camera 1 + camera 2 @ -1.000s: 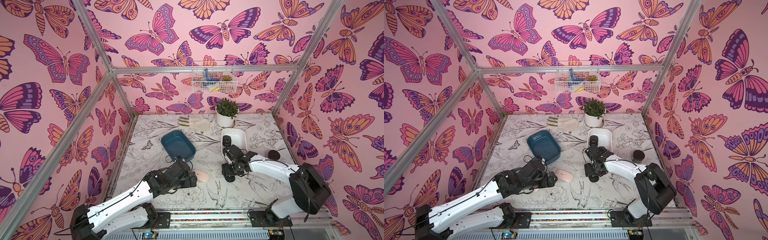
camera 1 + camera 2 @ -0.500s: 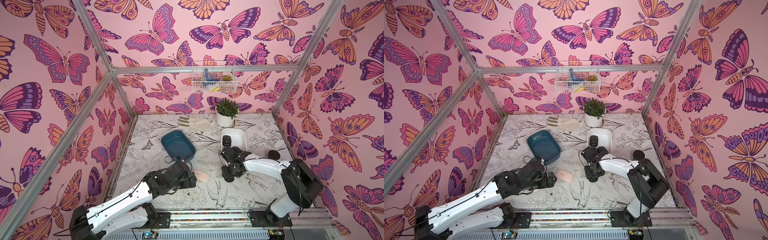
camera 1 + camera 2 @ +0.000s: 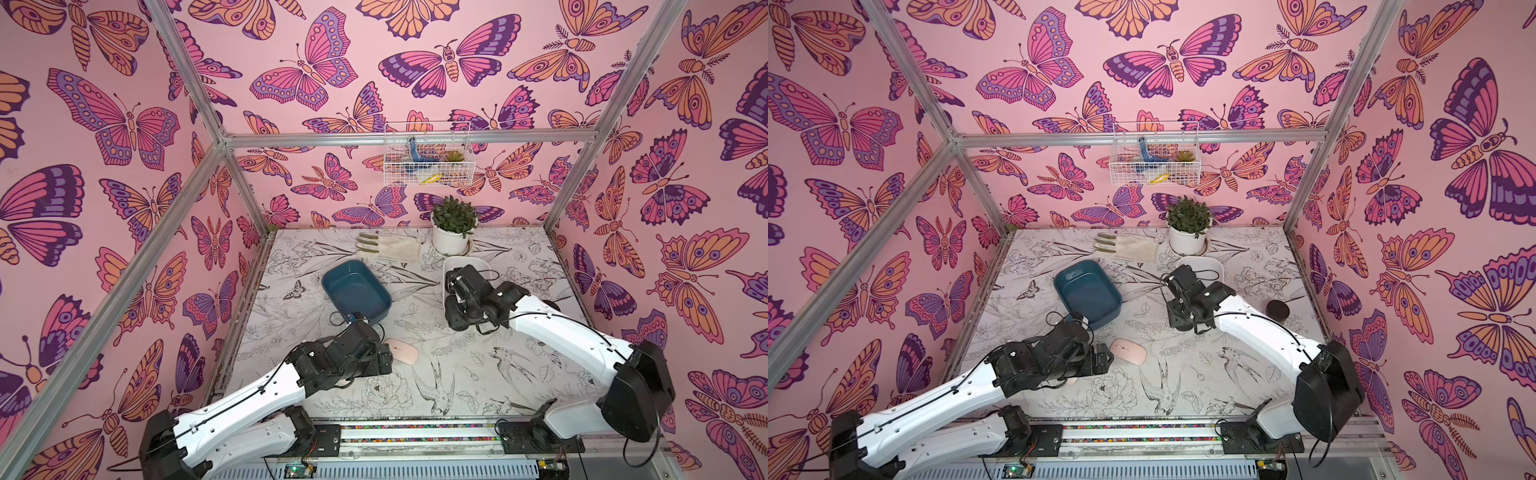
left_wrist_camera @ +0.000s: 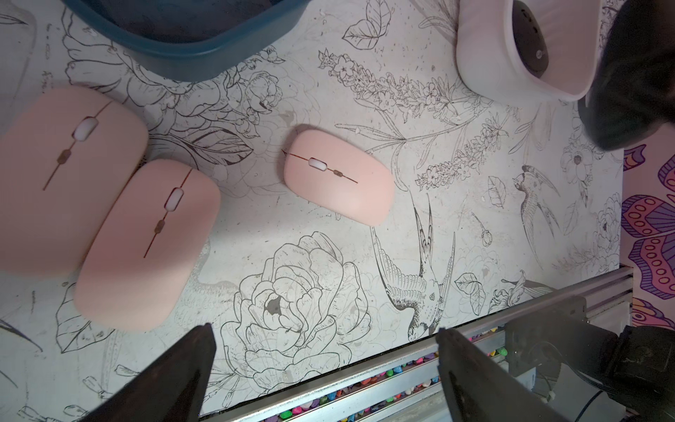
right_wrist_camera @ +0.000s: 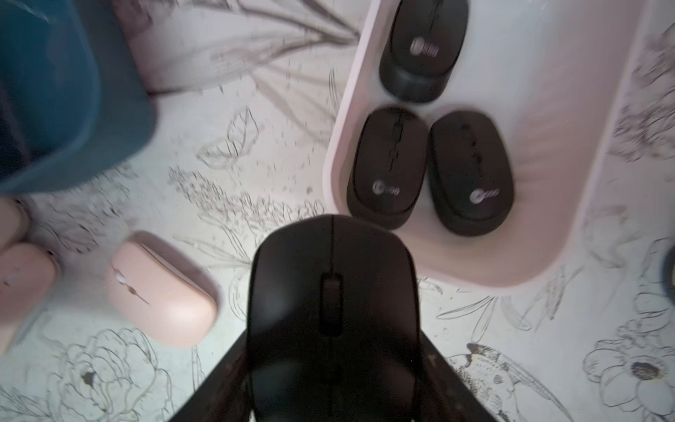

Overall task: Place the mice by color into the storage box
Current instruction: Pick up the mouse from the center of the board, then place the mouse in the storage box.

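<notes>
Butterfly-papered pink walls close in a floral-print tabletop (image 3: 478, 374) on three sides, with a rail along the lower edge in both top views. Left of centre sits an empty blue bin (image 3: 355, 291); to its right a white bin (image 3: 486, 264) is largely hidden under the right arm. Bare table lies between the two bins and across the lower right of the frame. At lower centre the left gripper (image 4: 325, 372) hangs with its jaws wide apart and nothing between them; in a top view only one pale-pink mouse (image 3: 401, 350) shows just beside it. The left wrist view uncovers what the arm hides: two more pink mice (image 4: 109, 208) touching side by side near the blue bin's wall, well apart from the lone one. The right gripper (image 5: 330, 369) grips a black mouse (image 5: 332, 310) between its fingers, held just short of the white bin's rim. Only the right wrist view, somewhat blurred, shows three smaller black mice (image 5: 431, 146) already inside that bin, two touching side by side and one apart beyond them. At the back stand a potted plant (image 3: 453, 226) and a glove (image 3: 390, 247), and a dark round object (image 3: 1278, 309) lies near the right wall.
</notes>
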Motion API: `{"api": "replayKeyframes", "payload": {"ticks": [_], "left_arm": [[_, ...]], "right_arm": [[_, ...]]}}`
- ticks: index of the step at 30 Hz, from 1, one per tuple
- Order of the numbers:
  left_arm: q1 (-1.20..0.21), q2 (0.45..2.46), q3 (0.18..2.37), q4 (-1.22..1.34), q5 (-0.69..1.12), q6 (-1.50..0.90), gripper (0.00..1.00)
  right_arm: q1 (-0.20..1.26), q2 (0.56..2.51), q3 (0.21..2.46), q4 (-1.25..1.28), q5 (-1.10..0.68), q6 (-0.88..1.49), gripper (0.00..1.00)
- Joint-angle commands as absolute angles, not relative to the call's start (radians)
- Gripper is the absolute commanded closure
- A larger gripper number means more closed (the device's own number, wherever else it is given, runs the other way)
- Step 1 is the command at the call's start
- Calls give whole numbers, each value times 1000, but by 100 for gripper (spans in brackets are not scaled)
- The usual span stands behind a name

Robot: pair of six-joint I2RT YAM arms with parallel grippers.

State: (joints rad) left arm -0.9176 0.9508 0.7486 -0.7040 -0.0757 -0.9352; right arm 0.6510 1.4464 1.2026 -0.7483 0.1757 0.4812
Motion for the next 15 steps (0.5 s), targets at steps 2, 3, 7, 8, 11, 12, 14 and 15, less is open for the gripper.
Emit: {"api": "replayKeyframes", "payload": {"ticks": [2, 3, 7, 8, 11, 12, 14, 15], "left_arm": [[-925, 976, 785, -708, -97, -907, 1], [-925, 982, 790, -708, -97, -902, 1], [-924, 1002, 804, -709, -98, -889, 1], [-923, 1009, 808, -712, -98, -884, 1], [-923, 1028, 820, -712, -95, -876, 1], [-922, 1034, 823, -711, -92, -873, 1], [-922, 1044, 830, -712, -89, -870, 1], [-922, 1049, 833, -711, -88, -871, 1]], "right_arm": [[530, 1538, 1319, -789, 253, 467, 63], [500, 1579, 1354, -790, 250, 463, 63], [418, 1744, 1476, -791, 244, 450, 63], [399, 1788, 1513, -801, 236, 450, 63], [365, 1894, 1589, -810, 225, 448, 64], [358, 1922, 1605, -804, 229, 447, 64], [349, 1965, 1633, -799, 236, 447, 64], [346, 1987, 1644, -797, 243, 447, 64]]}}
